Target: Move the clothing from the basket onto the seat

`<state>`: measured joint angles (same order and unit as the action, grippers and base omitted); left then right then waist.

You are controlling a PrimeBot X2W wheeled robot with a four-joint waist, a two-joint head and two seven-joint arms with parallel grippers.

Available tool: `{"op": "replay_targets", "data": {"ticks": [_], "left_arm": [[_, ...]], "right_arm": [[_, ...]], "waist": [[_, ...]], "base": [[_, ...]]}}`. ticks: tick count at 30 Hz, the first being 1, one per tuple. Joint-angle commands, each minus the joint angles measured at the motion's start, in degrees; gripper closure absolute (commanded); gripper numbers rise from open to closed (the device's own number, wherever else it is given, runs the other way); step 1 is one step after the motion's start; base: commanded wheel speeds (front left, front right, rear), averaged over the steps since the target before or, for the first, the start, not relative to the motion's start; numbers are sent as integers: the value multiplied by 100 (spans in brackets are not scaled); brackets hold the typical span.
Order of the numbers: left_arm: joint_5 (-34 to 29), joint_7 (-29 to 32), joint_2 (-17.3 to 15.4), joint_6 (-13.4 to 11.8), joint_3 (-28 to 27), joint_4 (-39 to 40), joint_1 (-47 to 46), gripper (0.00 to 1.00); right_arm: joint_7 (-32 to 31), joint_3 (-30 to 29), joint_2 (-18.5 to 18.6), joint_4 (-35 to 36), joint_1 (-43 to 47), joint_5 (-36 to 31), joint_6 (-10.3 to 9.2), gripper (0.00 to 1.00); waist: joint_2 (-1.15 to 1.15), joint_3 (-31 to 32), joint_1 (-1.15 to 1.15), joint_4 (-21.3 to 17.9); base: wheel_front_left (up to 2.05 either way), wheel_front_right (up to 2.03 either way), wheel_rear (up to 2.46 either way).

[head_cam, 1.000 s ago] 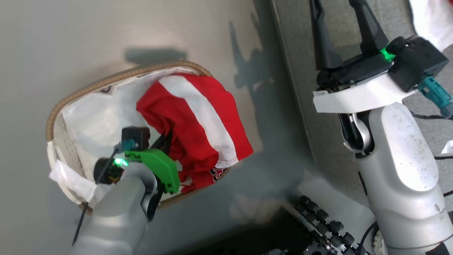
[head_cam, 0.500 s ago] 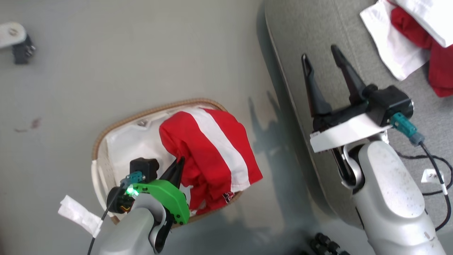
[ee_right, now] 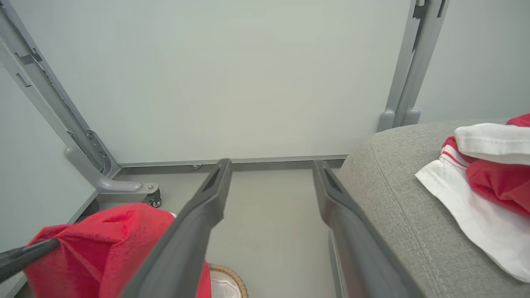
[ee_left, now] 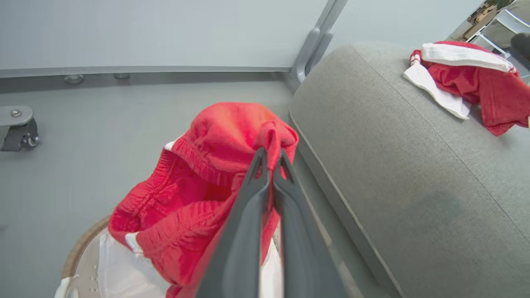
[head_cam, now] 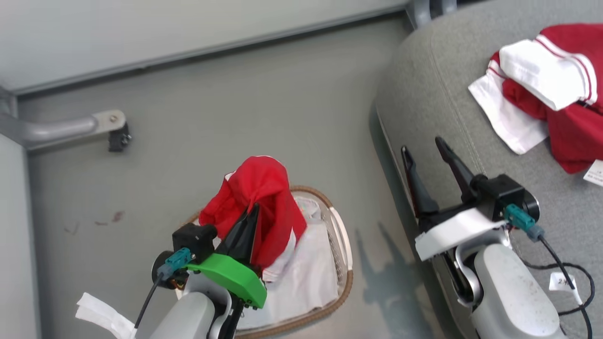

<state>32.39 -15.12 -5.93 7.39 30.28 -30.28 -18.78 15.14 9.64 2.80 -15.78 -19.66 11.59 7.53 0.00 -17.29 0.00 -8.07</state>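
Head view: my left gripper (head_cam: 255, 211) is clamping a fold of the red garment (head_cam: 264, 188), with the fingers pressed together and pointing up-view. The garment is draping over the fingertips like a hood. Its long axis is running back down along the fingers, and its lower end is hanging over the basket (head_cam: 347, 263) and white liner (head_cam: 306, 278), just beside my wrist. My right gripper (head_cam: 421, 145) is hovering with fingers spread, gripping nothing, at the near edge of the seat (head_cam: 424, 84). The other garment (head_cam: 560, 132) is lying on the seat, beyond and right of that gripper.

Left wrist view: the fingers are pinching a red bunch at the tips. The cloth is hanging view-left and below them, and the seat is lying to their right.

Right wrist view: the fingers are standing parted, pointing at the wall panel (ee_right: 248, 82). The red garment is showing lower-left of them, the seat on the right.
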Motion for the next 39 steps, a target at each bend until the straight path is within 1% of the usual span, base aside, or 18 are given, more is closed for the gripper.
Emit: {"op": "replay_targets", "data": {"ticks": [1,6,12,20,24,27,32,36,39], "left_arm": [[-64,-5,41,13,-102,199,131,100],[-252,-4,107,13,-379,801,218,100],[-386,-4,149,13,-568,1447,3,100],[-508,-4,198,13,-674,1895,-182,100],[-546,-4,222,13,-641,1936,-205,100],[-565,-4,238,13,-581,1909,-253,100],[-614,-4,259,13,-554,1822,-310,100],[-622,-4,281,13,-496,1789,-363,100],[-613,-4,288,13,-408,1777,-392,100]], "right_arm": [[1,-8,27,-35,162,12,-8,0],[1,28,27,-105,386,61,-8,0],[1,104,27,-190,587,100,-8,0],[1,313,26,-334,829,75,-8,0],[1,713,53,-362,869,-85,-8,0],[1,1248,134,-300,758,-132,-8,0],[1,2140,220,-173,386,-22,-8,0],[1,2521,159,-228,-4,43,-8,0],[1,2667,111,-445,-239,-70,-8,0]], "waist": [[0,623,0,359],[0,903,0,436],[0,1126,0,492],[0,1372,0,532],[0,1420,0,577],[0,1410,0,640],[0,1344,0,770],[0,1284,0,886],[0,1266,0,980]], "base": [[0,0,0],[0,0,0],[0,0,0],[0,0,0],[0,0,0],[0,0,0],[0,0,0],[0,0,0],[0,0,0]]}}
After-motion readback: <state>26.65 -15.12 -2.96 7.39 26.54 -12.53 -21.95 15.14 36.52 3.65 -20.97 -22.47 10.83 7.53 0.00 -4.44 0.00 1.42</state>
